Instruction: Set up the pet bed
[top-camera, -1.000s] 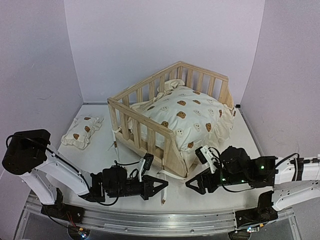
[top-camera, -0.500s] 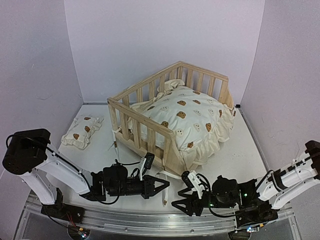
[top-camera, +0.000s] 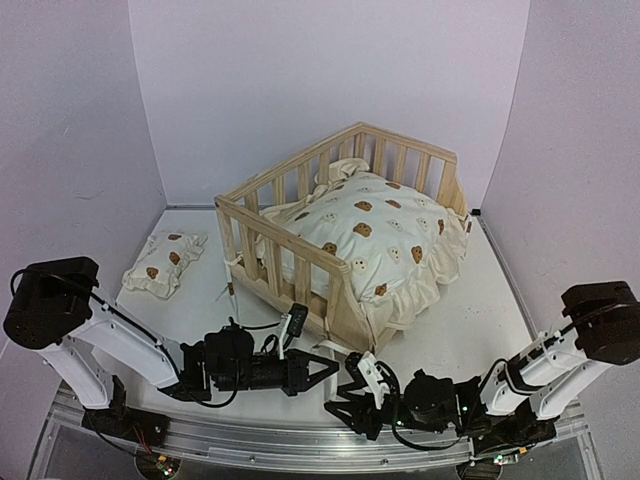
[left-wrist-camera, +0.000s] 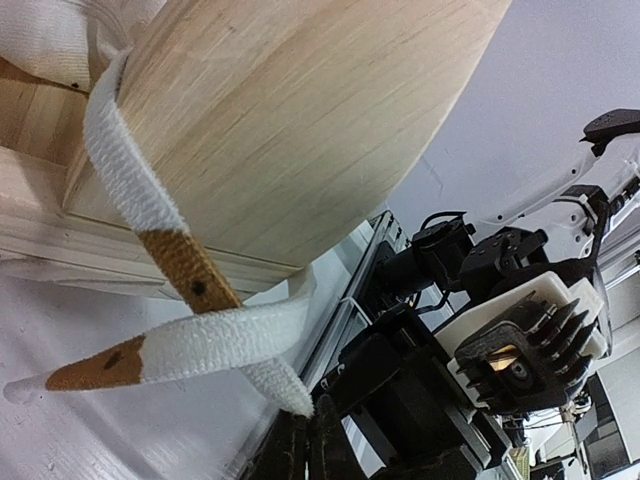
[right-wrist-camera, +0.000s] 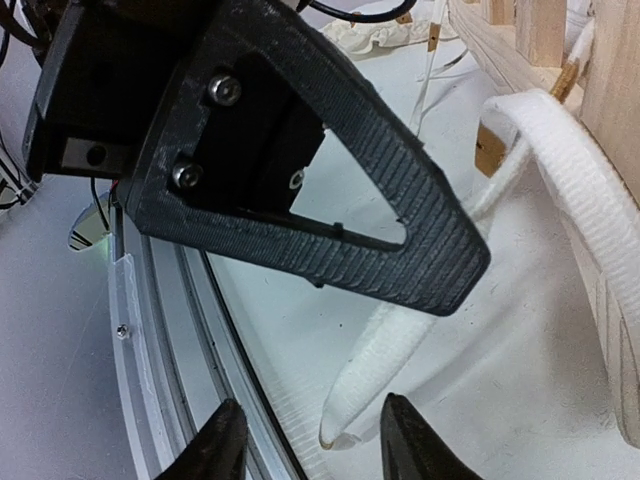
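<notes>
Your top camera sits high at the near side and looks down over the whole table (top-camera: 470, 320), with the bed (top-camera: 380, 230) in the middle. Your left wrist camera is low and very close to the bed's corner. It looks up past the tie (left-wrist-camera: 210, 340) at the right fingers (left-wrist-camera: 525, 350). Your right wrist camera is just as close and looks back at the left fingers (right-wrist-camera: 330, 190). Both wrist views share the tie, and the top view sees that spot too.
</notes>
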